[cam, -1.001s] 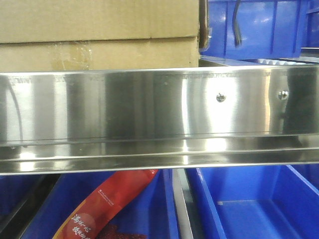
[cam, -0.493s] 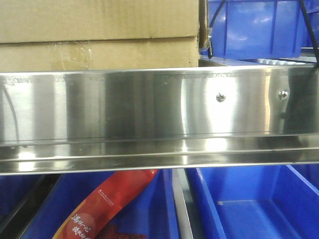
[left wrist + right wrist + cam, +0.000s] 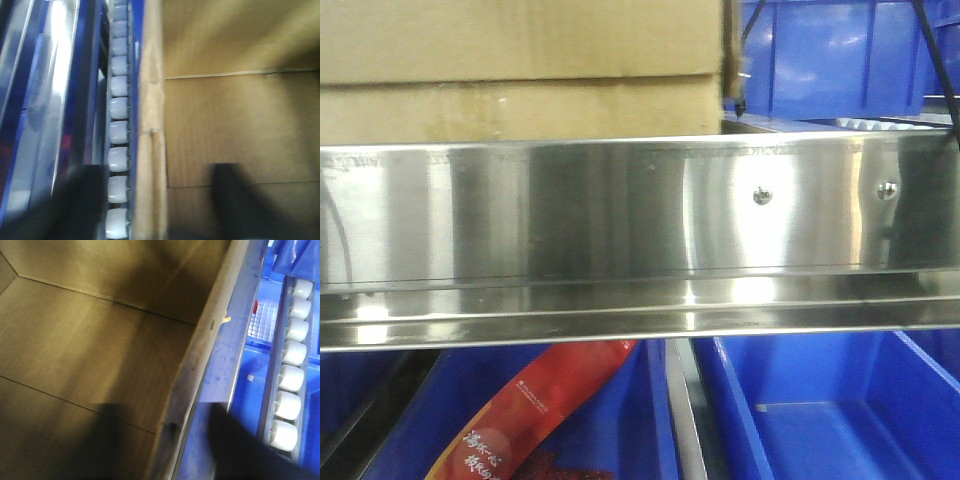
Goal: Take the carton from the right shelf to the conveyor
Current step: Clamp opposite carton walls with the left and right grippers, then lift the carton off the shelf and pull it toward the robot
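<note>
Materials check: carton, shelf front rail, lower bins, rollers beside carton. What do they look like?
Carton: matte brown cardboard, seems corrugated; fold seams show. Shelf rail: likely stainless steel, mirror-bright, streaked reflections. Lower bin: glossy blue, probably moulded plastic. Rollers: smooth, whitish, plastic-looking; too blurred to confirm.

One carton, perhaps three blue bins

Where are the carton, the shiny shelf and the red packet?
carton [image 3: 520, 50]: front view, brown side wall.
shelf [image 3: 620, 210]: front view, mirror-like front rail.
red packet [image 3: 535, 410]: front view, printed face.
</note>
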Available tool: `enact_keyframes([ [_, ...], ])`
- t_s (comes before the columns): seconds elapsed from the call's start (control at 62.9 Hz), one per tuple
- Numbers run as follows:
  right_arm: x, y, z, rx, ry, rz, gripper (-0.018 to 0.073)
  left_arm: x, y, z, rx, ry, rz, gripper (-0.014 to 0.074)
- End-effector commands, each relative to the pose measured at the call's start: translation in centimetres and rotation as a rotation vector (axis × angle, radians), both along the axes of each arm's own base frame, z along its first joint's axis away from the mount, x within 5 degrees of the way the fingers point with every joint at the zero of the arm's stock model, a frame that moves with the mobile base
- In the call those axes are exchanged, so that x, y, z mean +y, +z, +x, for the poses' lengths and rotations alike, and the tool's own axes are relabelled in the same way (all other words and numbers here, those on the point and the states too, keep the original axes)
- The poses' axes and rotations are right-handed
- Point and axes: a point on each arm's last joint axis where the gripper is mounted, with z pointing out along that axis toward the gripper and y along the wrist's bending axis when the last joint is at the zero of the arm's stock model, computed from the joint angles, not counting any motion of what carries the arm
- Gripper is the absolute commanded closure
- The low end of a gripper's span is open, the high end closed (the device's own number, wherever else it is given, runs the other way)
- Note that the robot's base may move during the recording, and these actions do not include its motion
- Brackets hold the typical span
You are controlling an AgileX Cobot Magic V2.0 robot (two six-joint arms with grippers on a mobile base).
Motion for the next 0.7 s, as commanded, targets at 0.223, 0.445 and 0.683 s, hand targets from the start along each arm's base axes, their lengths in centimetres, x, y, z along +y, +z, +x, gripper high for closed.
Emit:
enact_keyframes([
  [0.223, -0.2, 0.9, -0.4, -0.031, 0.004, -0.003, 0.0627, 0.0, 0.2, 0.0, -0.005, 0.003, -0.006, 0.0605],
  [0.445, -1.6, 4.5, -2.7, -0.112, -0.002, 0.031, 0.0627, -0.1, 1.6, -1.4, -0.004, 0.002, -0.026, 0.0611],
  [0.683, -4.2, 9.7, -7.0, -0.238, -0.009, 0.089, 0.0627, -0.3, 6.5, -6.2, -0.153, -0.025, -0.094, 0.0613],
])
